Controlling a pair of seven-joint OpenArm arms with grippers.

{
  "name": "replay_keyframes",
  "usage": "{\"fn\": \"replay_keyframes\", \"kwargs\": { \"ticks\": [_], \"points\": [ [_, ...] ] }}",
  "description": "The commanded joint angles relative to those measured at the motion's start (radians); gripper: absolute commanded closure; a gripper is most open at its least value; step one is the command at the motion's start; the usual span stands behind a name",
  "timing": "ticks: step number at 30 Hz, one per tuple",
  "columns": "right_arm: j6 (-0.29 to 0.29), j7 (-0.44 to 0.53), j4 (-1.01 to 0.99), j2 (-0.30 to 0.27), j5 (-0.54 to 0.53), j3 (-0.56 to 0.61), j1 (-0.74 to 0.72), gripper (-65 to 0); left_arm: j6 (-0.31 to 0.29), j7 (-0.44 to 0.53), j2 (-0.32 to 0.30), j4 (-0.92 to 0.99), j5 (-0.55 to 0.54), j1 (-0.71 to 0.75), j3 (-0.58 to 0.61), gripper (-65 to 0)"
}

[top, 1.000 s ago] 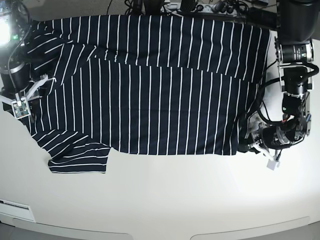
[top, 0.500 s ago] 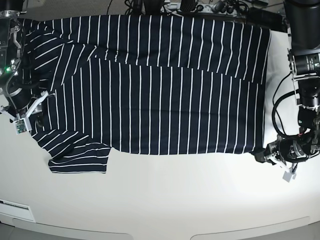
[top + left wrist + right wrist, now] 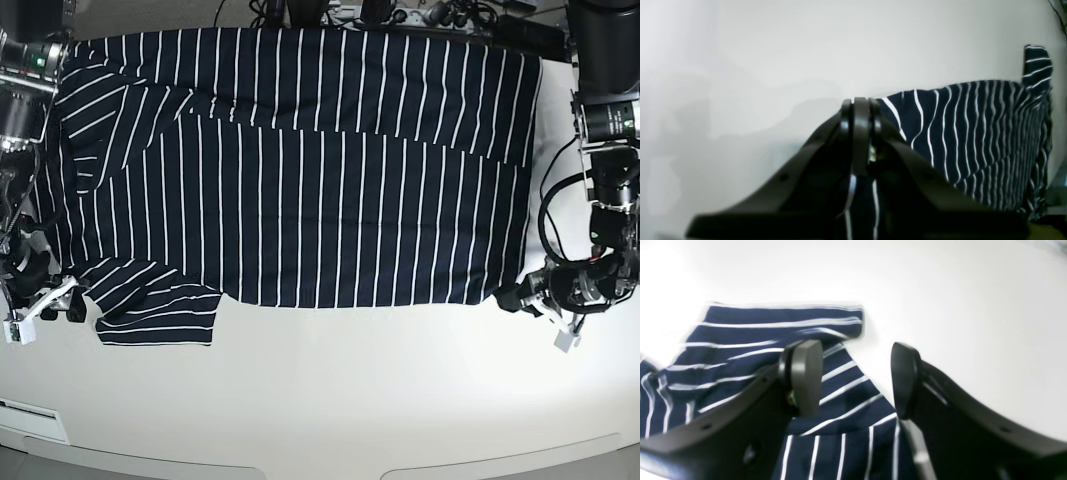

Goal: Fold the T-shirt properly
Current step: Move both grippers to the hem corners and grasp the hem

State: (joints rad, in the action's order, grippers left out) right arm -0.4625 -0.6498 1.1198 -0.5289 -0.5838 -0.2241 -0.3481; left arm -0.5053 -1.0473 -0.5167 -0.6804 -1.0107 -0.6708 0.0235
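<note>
Left wrist view: the left gripper (image 3: 860, 133) has its jaws closed on a corner of the striped T-shirt (image 3: 990, 133), which lies on the white table (image 3: 773, 60). Right wrist view: the right gripper (image 3: 853, 376) has its jaws parted above the sleeve (image 3: 780, 326), holding nothing. Base view: the T-shirt (image 3: 300, 170) lies spread across the table's far half, sleeve near left

T-shirt (image 3: 300, 180): dark navy, nearly black, thin white stripes all over, sleeve too
Table (image 3: 330, 400): plain white
Right gripper (image 3: 853, 380): black arms, grey pads
Left gripper (image 3: 860, 133): black
</note>
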Motion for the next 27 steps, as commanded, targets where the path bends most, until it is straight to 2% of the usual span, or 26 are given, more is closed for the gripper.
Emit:
{"fn": "replay_keyframes", "kwargs": {
  "ticks": [1,4,9,15,20,23,24,25,27],
  "points": [
    [-0.026,0.025,-0.060,-0.020,-0.028,-0.005,-0.068,-34.8,-0.012,0.006,-0.018,-0.016,-0.019,-0.029,-0.005,0.0],
    [-0.072,0.027,-0.296,-0.020,-0.057,-0.005,-0.185,-34.8,-0.027,0.006,-0.018,-0.016,-0.019,-0.022,-0.005,0.0],
    [-0.097,0.025,-0.529,-0.019,-0.075,-0.005,-0.275,-34.7,-0.027,0.003,-0.018,-0.016,-0.019,-0.022,-0.005,0.0],
    [-0.123,0.006,-0.552,-0.019,-0.085,-0.005,-0.248,-34.7,-0.027,-0.001,-0.018,-0.016,-0.019,-0.022,-0.005,0.0],
    [-0.225,-0.071,-0.552,-0.019,-0.209,-0.005,-0.231,-34.7,-0.027,-0.001,-0.018,-0.016,-0.019,-0.022,-0.005,0.0],
    [-0.236,-0.081,-0.552,-0.015,-0.227,-0.005,-0.220,-34.5,-0.027,-0.002,-0.018,-0.016,-0.019,-0.022,-0.005,0.0],
    [-0.236,-0.081,-0.552,-0.014,-0.227,-0.005,-0.220,-32.6,-0.027,-0.001,-0.018,-0.016,-0.019,-0.022,-0.005,0.0],
    [-0.236,-0.082,-0.552,-0.013,-0.227,-0.005,-0.220,-27.5,-0.027,-0.001,-0.018,-0.016,-0.019,-0.022,-0.005,0.0],
    [-0.236,-0.095,-0.551,-0.013,-0.230,-0.005,-0.220,-7.7,-0.028,-0.001,-0.015,-0.016,-0.021,-0.023,-0.005,0.0]
  ]
}}
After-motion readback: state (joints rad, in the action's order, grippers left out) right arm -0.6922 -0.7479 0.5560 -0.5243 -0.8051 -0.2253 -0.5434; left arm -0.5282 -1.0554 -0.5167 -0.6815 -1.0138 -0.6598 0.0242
